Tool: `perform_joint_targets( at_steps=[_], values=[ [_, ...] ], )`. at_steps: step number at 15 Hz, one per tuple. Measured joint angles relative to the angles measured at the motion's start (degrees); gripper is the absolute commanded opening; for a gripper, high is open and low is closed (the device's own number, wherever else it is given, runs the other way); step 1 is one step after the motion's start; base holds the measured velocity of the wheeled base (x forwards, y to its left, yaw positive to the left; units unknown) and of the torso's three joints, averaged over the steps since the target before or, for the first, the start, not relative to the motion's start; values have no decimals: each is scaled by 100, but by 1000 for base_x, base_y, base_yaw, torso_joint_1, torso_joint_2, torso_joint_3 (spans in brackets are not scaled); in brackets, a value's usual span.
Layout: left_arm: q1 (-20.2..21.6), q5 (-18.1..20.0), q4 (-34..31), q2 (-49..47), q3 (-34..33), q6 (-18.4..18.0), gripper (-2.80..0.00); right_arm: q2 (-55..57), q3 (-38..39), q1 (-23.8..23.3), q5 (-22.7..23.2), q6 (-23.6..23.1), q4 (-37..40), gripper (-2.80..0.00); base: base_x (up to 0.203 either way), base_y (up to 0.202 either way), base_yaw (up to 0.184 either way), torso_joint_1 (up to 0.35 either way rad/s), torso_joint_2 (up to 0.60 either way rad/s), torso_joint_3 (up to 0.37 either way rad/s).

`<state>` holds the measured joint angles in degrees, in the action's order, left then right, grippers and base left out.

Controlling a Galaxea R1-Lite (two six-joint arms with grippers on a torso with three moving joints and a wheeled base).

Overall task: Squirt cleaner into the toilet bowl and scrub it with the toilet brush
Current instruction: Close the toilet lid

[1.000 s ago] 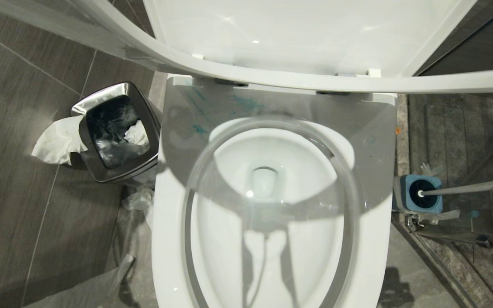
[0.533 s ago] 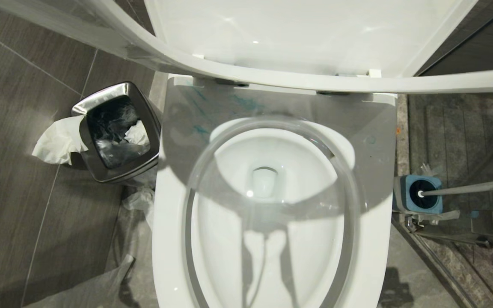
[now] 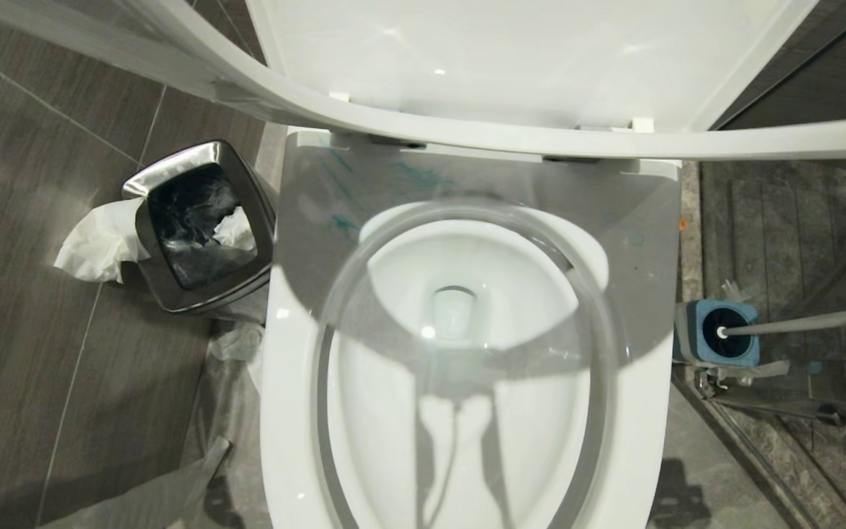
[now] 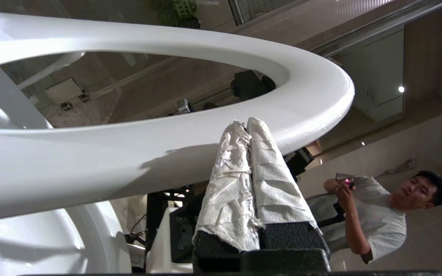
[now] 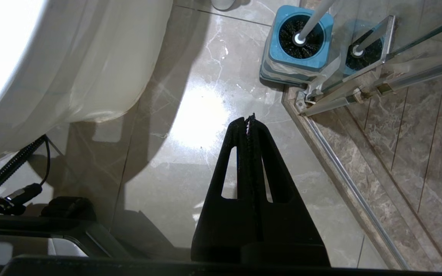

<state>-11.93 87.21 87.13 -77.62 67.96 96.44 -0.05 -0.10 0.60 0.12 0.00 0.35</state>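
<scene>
Head view: toilet bowl (image 3: 460,411) centre, seat (image 3: 467,139) and lid raised at far side. Toilet brush (image 3: 797,323) stands in its blue holder (image 3: 717,332) on the floor, right of bowl. Steel bin (image 3: 199,228) far left. Left gripper (image 4: 244,124), paper-wrapped, clenched, tips against the raised seat. Right gripper (image 5: 248,119) clenched, empty, above floor near holder.

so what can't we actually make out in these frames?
- Cleaner: in no view.
- Toilet brush: its handle's top runs off the edge in the head and right wrist views; the bristles sit down in the blue holder.
- Left tool: absent from the head view; the paper-wrapped fingers are shut at the raised seat, contact unclear.
- Steel bin: contents too dark to read.
</scene>
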Motion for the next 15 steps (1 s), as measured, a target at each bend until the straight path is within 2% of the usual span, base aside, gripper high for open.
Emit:
perform_joint_targets(
  at_steps=[7,10,15],
  values=[
    [28,-2,6,-106,164,110,-280,0,0,-2,4,0,-2,-280,0,0,0,0,0,0],
    [35,-13,6,96,-226,310,-280,0,0,-5,4,0,-2,-280,0,0,0,0,0,0],
    [366,7,5,374,-586,268,-280,0,0,0,3,0,0,-280,0,0,0,0,0,0]
  ],
)
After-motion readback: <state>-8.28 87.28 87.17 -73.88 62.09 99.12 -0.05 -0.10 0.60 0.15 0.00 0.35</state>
